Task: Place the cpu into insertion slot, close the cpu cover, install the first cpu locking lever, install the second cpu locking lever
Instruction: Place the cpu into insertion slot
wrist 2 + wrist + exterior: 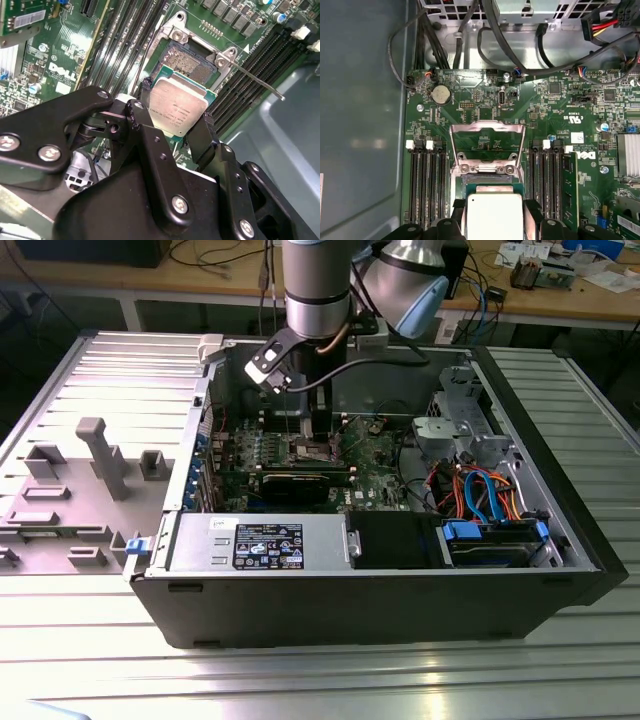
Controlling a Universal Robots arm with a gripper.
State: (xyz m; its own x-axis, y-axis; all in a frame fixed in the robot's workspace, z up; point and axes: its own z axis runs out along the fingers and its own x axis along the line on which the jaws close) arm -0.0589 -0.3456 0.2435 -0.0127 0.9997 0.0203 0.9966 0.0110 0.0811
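Observation:
My gripper (176, 107) is shut on the cpu (175, 112), a silver-topped square chip held by two opposite edges between the black fingers (201, 137). The chip hangs over the near part of the insertion slot (189, 61), whose dark pin field still shows past it; I cannot tell whether they touch. In the first wrist view the cpu (493, 216) sits between the fingertips, with the cpu cover (487, 129) swung open beyond the insertion slot (485, 179). A thin locking lever (260, 82) sticks out free beside the slot. In the exterior view the gripper (321, 443) reaches down inside the case.
Black memory slots (426, 185) flank the socket on both sides. Cable bundles (445, 45) run along the case wall (360, 125). In the exterior view a power supply (262, 543) and a drive cage (495, 540) fill the case front, and a grey fixture tray (90, 470) lies at the left.

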